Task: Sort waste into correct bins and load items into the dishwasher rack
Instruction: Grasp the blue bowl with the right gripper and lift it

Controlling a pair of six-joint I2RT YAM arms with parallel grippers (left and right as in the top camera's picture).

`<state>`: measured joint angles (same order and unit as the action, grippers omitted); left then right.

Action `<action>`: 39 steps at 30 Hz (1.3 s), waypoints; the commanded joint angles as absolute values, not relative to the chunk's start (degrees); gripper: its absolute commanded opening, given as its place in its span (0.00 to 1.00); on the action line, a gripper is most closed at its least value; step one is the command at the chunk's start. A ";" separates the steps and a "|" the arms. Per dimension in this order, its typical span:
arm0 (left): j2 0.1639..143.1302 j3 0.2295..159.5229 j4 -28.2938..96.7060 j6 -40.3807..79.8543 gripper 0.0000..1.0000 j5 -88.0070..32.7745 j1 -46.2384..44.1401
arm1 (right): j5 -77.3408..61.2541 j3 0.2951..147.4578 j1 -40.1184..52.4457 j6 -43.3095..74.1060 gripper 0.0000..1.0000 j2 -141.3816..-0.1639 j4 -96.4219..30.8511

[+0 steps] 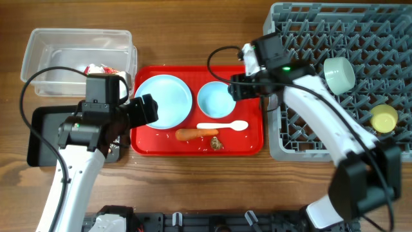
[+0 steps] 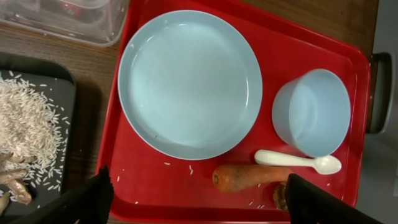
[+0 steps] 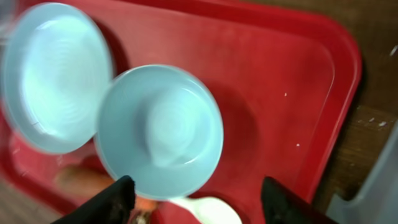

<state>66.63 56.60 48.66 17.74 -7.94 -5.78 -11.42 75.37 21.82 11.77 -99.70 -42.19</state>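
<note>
A light-blue plate (image 1: 164, 100), a pale blue bowl (image 1: 215, 100), a white spoon (image 1: 222, 127), an orange carrot (image 1: 195, 134) and a brown scrap (image 1: 215, 144) lie on the red tray (image 1: 254, 138). My left gripper (image 2: 199, 202) is open above the tray's left edge. My right gripper (image 3: 196, 202) is open just above the bowl (image 3: 158, 130) and spoon (image 3: 208, 211). The clear tub (image 1: 77, 48) holds the red-and-white wrapper (image 1: 98, 69). The black tray (image 2: 62, 87) holds rice (image 2: 28, 124) and brown scraps (image 2: 13, 186). The tissue is not visible.
The grey dishwasher rack (image 1: 302, 138) stands at the right and holds a mint-green bowl (image 1: 339, 74) and a yellow cup (image 1: 383, 118). Loose rice grains (image 2: 168, 164) dot the red tray. The rack's edge (image 3: 379, 186) is close to my right gripper.
</note>
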 commanded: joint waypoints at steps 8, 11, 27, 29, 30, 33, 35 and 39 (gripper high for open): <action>66.48 56.51 48.77 18.94 0.91 -8.03 -4.97 | -4.97 75.31 23.42 20.99 0.36 -112.84 -39.05; 66.48 56.51 48.75 18.94 0.91 -8.03 -4.97 | -5.15 75.31 23.42 20.99 0.21 -113.06 -39.03; 66.48 56.51 48.90 18.92 0.91 -8.03 -4.97 | 26.39 78.87 21.23 1.69 0.04 -88.29 -34.65; 66.48 56.51 48.93 18.92 0.91 -8.03 -4.97 | 34.04 78.87 20.18 -5.58 0.04 -86.43 -30.70; 66.48 56.51 48.93 18.92 0.91 -8.03 -4.97 | 37.69 78.87 19.38 -9.10 0.04 -86.13 -28.42; 66.48 56.51 48.93 18.92 0.91 -8.03 -4.97 | 44.95 78.83 17.41 -15.22 0.04 -86.32 -23.81; 66.48 56.51 48.93 18.90 0.91 -8.03 -4.97 | 49.65 78.78 15.27 -19.84 0.04 -86.85 -19.59; 66.48 56.51 48.93 18.92 0.92 -8.01 -4.97 | 60.36 78.67 10.98 -26.92 0.04 -89.95 -10.79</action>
<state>66.63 56.60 48.93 18.39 -7.97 -5.28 46.89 78.46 13.82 -17.74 -87.18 -14.87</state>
